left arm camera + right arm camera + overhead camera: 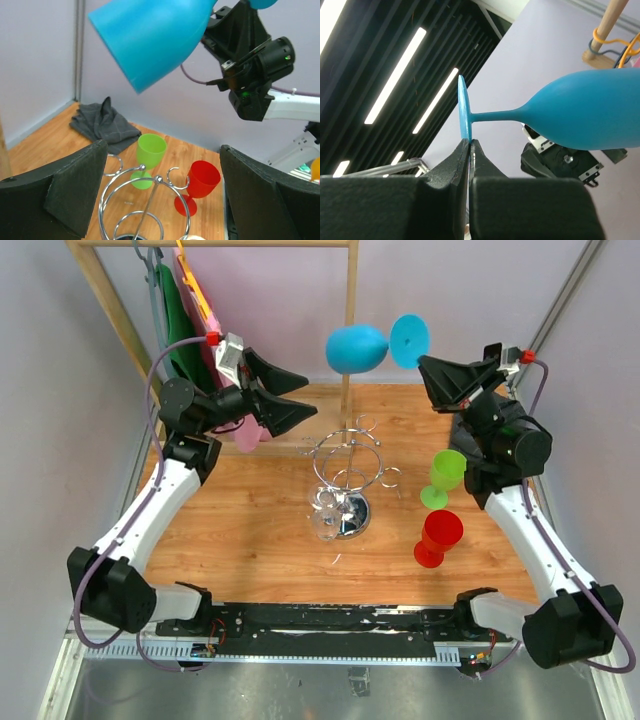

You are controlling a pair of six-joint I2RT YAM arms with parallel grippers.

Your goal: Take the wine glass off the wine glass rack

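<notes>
Blue wine glass (357,348) looks like light, stiff plastic, matte and probably not fragile. The right gripper (425,362) pinches just the foot's thin rim, so it might swivel, and I'd grab the stem. It hangs sideways above the far side of the wine glass rack (350,465). The left gripper (300,395) is spread wide.

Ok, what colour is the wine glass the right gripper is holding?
Bright blue. The wine glass shows best in the right wrist view.

Robotics lab booth: plain lilac partition walls (450,290), ceiling strip lights (395,74), wooden worktable (250,530).
</notes>
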